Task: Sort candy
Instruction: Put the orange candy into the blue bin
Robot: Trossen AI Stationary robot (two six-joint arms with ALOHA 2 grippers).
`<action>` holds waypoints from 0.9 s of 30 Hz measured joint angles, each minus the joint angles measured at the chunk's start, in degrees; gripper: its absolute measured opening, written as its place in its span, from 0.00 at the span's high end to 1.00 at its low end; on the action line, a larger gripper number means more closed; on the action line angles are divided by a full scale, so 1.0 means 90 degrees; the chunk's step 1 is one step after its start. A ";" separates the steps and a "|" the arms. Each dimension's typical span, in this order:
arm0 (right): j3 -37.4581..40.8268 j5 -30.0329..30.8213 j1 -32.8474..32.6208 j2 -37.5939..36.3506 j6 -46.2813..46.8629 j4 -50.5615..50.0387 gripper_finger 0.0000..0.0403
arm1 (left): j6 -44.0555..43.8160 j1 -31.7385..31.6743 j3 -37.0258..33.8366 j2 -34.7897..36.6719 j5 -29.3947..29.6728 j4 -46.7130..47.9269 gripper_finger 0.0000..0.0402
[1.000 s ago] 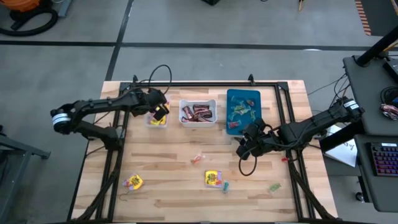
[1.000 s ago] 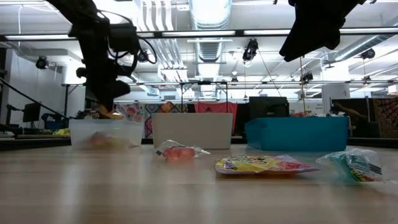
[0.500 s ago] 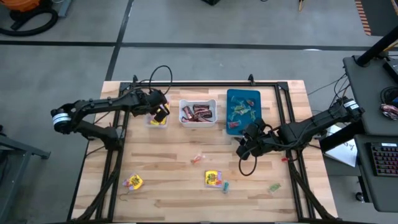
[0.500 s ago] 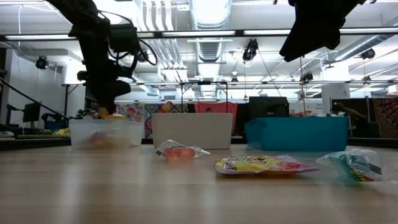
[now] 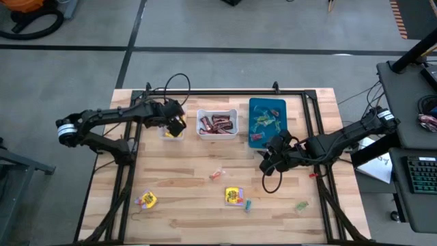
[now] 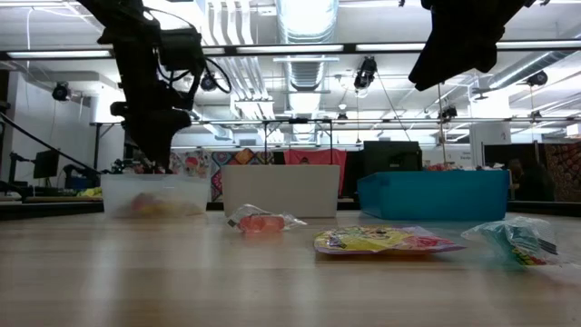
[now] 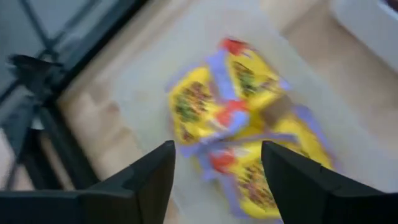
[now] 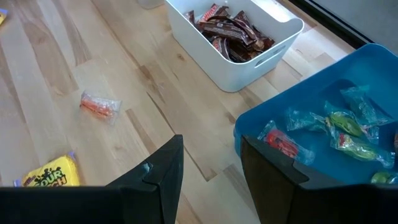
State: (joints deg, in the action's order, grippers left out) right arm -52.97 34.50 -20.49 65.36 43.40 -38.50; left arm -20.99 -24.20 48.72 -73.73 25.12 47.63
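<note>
The candy is split between bins and bare table. Yellow packets point(image 7: 239, 118) lie in the clear bin point(image 5: 172, 132), dark bars point(image 8: 227, 28) fill the white bin point(image 5: 217, 123), and green, teal and red pieces point(image 8: 345, 130) sit in the blue bin point(image 5: 266, 121). Loose on the table point(image 5: 191, 198) are a yellow packet point(image 5: 234, 196) near 6 o'clock, another yellow packet point(image 5: 145, 199) near 8 o'clock, a red piece point(image 5: 217, 175) near the centre and a green piece point(image 5: 301, 206) near 5 o'clock.

These sweets look light, with soft, crinkly, slippery wrappers; a packet would likely flex or skate, so pinching across its flat middle seems safer than catching a loose corner.

The left gripper point(image 7: 214, 177) hangs over the clear bin at about 11 o'clock with fingers spread and nothing between them. The right gripper point(image 8: 211, 158) waits at about 3 o'clock, just in front of the blue bin, also spread and empty.

Only the left wrist view clearly shows the packets inside the clear bin; the high view hides most of them under the gripper. The low view shows how flat the loose packets lie, but not the white and blue bins' contents.
</note>
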 joint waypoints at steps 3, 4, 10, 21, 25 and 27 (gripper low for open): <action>0.0013 0.0000 0.0000 0.0000 -0.0004 0.0000 0.63 | -0.0163 0.0302 0.0073 0.0000 -0.0463 0.0045 0.43; 0.0015 0.0000 -0.0001 0.0000 -0.0005 -0.0002 0.63 | -0.0204 0.0446 0.0097 0.0000 -0.0618 0.0043 0.43; 0.0029 0.0000 -0.0001 0.0000 -0.0007 -0.0004 0.63 | -0.0451 0.1575 0.0271 0.0000 -0.1078 0.0092 0.45; 0.0029 0.0000 -0.0002 0.0000 -0.0007 0.0000 0.63 | -0.0435 0.4078 0.0723 -0.0007 -0.1076 -0.0965 0.45; 0.0032 0.0000 -0.0002 0.0000 -0.0007 0.0000 0.63 | -0.0290 0.4820 0.0552 -0.0007 -0.0867 -0.2206 0.45; 0.0031 0.0000 -0.0002 0.0000 -0.0007 0.0002 0.63 | -0.0242 0.5109 0.0428 -0.0026 -0.0542 -0.2826 0.46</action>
State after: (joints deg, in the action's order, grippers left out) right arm -52.69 34.50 -20.51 65.36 43.33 -38.48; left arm -23.17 21.79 52.58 -73.97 20.24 22.20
